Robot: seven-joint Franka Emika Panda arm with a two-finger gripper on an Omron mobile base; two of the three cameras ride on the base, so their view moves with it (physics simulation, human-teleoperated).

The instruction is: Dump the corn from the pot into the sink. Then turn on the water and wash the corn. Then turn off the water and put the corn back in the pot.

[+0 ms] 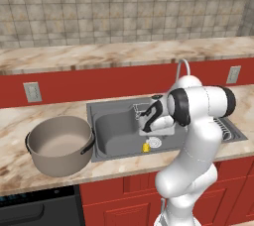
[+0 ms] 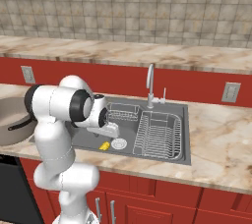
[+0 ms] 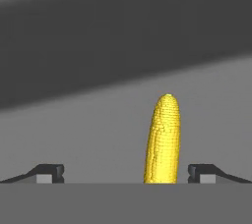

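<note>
The corn (image 1: pixel 146 146) lies in the sink (image 1: pixel 114 128), right of the pot (image 1: pixel 60 144).

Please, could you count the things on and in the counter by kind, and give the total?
Corn: 1
Pot: 1
Sink: 1
Faucet: 1
Wire dish rack: 1
Small wire basket: 1
Total: 6

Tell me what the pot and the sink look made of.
The pot looks like matte taupe-grey metal or enamel, with a lighter beige inside and dark loop handles; the render leaves it open. The sink looks like dark grey matte metal or composite, evenly dull, with a shiny silver drain.
</note>
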